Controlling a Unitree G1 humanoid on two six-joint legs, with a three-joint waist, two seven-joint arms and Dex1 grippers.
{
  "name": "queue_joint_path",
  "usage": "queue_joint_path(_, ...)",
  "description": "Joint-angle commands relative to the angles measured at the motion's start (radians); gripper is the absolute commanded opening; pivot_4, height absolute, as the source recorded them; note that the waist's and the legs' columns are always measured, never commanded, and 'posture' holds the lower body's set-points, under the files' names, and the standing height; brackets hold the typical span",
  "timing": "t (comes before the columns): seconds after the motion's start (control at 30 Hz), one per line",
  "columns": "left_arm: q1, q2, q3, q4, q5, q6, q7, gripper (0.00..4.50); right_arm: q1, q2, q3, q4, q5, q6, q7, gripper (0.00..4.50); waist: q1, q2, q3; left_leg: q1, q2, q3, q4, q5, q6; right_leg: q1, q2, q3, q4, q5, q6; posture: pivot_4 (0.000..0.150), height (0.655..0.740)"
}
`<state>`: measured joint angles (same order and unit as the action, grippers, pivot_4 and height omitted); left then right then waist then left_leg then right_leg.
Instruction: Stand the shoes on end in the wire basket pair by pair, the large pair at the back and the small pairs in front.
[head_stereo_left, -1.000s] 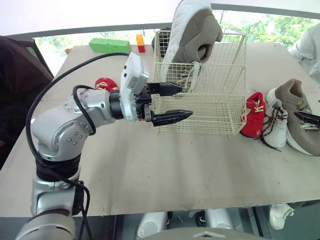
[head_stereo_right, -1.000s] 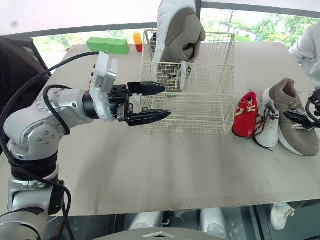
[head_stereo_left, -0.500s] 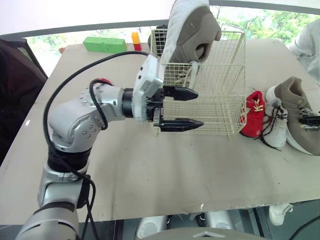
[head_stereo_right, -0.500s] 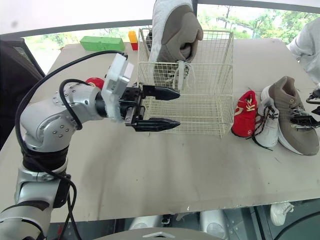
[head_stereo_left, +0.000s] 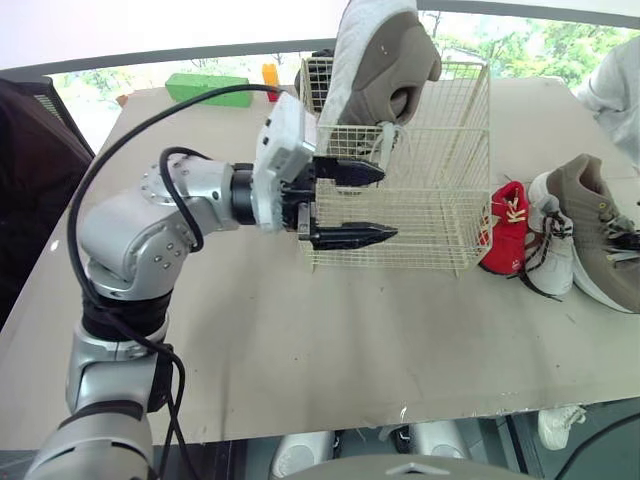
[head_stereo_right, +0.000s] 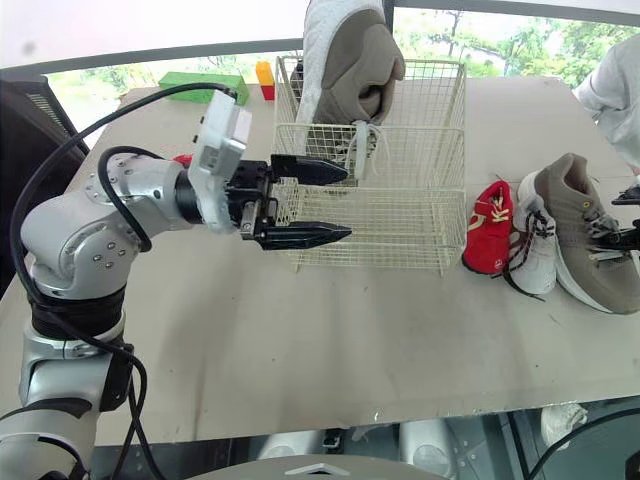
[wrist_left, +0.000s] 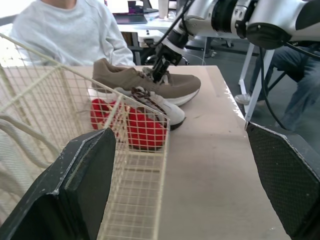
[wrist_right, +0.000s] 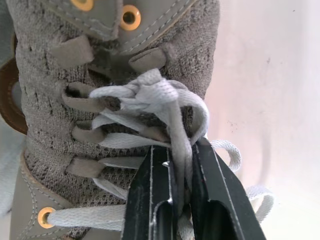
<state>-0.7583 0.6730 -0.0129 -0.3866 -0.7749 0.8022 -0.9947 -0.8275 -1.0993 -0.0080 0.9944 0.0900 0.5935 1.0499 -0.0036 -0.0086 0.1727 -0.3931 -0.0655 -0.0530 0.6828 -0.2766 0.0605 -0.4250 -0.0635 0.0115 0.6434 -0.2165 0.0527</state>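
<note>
My left pincer (head_stereo_left: 386, 203) hangs spread, its two black fingers one above the other, at the near left corner of the cream wire basket (head_stereo_left: 430, 225), just in front of the mesh. I cannot tell whether a fingertip touches the wire. My right pincer (wrist_right: 181, 167) is pressed together on the white lace (wrist_right: 172, 125) of the large taupe knit sneaker (head_stereo_left: 600, 235), which lies on its sole near the desk's right edge.

Just beside that sneaker, toward the basket, lies a small white shoe with dark laces (head_stereo_left: 553, 252). Against it is a small red shoe (head_stereo_left: 506, 230), just beside the basket's right wall. The basket stands mid-way across the beige desk (head_stereo_left: 300, 330), toward its far edge. In its back part the other large taupe sneaker (head_stereo_left: 385, 55) stands on end, rising well above the rim.

A second small red shoe (head_stereo_right: 183, 158) peeps out behind my left arm. A green block (head_stereo_left: 207, 88) and a small orange-and-yellow block (head_stereo_left: 271, 75) sit along the far edge, toward the far left corner. A person in a light grey sweatshirt (wrist_left: 75, 30) is beyond the far right corner.
</note>
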Motion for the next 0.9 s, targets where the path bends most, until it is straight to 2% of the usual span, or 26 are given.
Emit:
queue_joint_path(0.03,-0.012,-0.024,0.013,-0.014,0.021,-0.027,0.056,4.5,0.152,-0.028,-0.299,-0.294,0.152,0.015,-0.094,0.06,0.007,0.003,0.0,-0.002,0.0,0.0,0.0,0.0,0.0,-0.002,0.0,0.0,0.0,0.0,0.0,0.15,0.74)
queue_joint_path(0.1,-0.011,-0.034,0.02,-0.011,0.017,-0.022,0.072,4.5,0.272,0.028,-0.496,-0.536,0.225,0.017,-0.173,0.06,0.01,0.007,0.0,-0.008,0.0,0.002,0.001,0.0,0.0,-0.009,0.0,0.002,0.003,0.002,0.004,0.15,0.74)
queue_joint_path(0.17,-0.008,-0.05,0.026,-0.006,0.003,-0.013,0.084,4.5,0.294,0.099,-0.622,-0.745,0.295,0.073,-0.276,0.06,0.004,0.008,-0.001,-0.008,0.0,0.004,0.0,0.0,0.0,-0.011,0.001,0.004,0.004,0.003,0.004,0.15,0.74)
queue_joint_path(0.27,0.001,-0.062,0.032,-0.015,-0.009,-0.003,0.101,4.5,0.25,0.185,-0.655,-0.992,0.36,0.153,-0.411,0.06,-0.009,0.01,0.0,-0.007,0.0,0.005,0.001,0.001,-0.002,-0.013,0.001,0.007,0.011,0.003,0.004,0.15,0.74)
queue_joint_path(0.37,0.02,-0.08,0.025,-0.026,-0.003,-0.016,0.122,4.5,0.184,0.245,-0.625,-1.1,0.388,0.146,-0.495,0.06,-0.01,0.01,0.0,-0.004,0.0,0.005,0.001,0.002,-0.003,-0.012,0.001,0.008,0.016,0.003,0.004,0.15,0.74)
queue_joint_path(0.5,0.037,-0.089,0.05,-0.03,-0.015,0.001,0.17,4.5,-0.023,0.358,-0.544,-1.13,0.421,0.103,-0.619,0.06,-0.013,0.01,0.0,-0.002,0.0,0.004,0.003,0.002,-0.003,-0.01,0.001,0.006,0.016,0.003,0.003,0.15,0.74)
queue_joint_path(0.63,0.067,-0.076,0.081,-0.057,-0.031,0.019,0.214,4.5,-0.208,0.545,-0.444,-1.085,0.4,0.019,-0.74,0.06,-0.014,0.01,0.0,-0.003,0.0,0.006,0.002,0.003,-0.003,-0.013,0.002,0.008,0.016,0.003,0.002,0.15,0.74)
queue_joint_path(0.67,0.082,-0.09,0.106,-0.068,-0.021,-0.004,0.249,4.5,-0.225,0.61,-0.381,-1.05,0.357,-0.055,-0.747,0.06,-0.001,0.009,0.0,-0.003,0.0,0.006,0.002,0.003,-0.003,-0.013,0.002,0.008,0.017,0.003,0.002,0.15,0.74)
queue_joint_path(0.77,0.132,-0.104,0.197,-0.104,-0.032,-0.035,0.325,4.5,-0.273,0.765,-0.285,-0.902,0.271,-0.266,-0.791,0.06,-0.017,0.008,-0.001,-0.01,0.0,0.006,0.001,0.003,-0.004,-0.019,0.001,0.008,0.015,0.004,0.002,0.15,0.74)
queue_joint_path(0.9,0.197,-0.089,0.286,-0.153,-0.145,-0.013,0.328,4.5,-0.355,0.875,-0.288,-0.698,0.246,-0.485,-0.828,0.06,-0.028,0.008,0.0,-0.01,0.0,0.007,0.001,0.004,-0.006,-0.022,0.002,0.01,0.018,0.004,0.002,0.15,0.74)
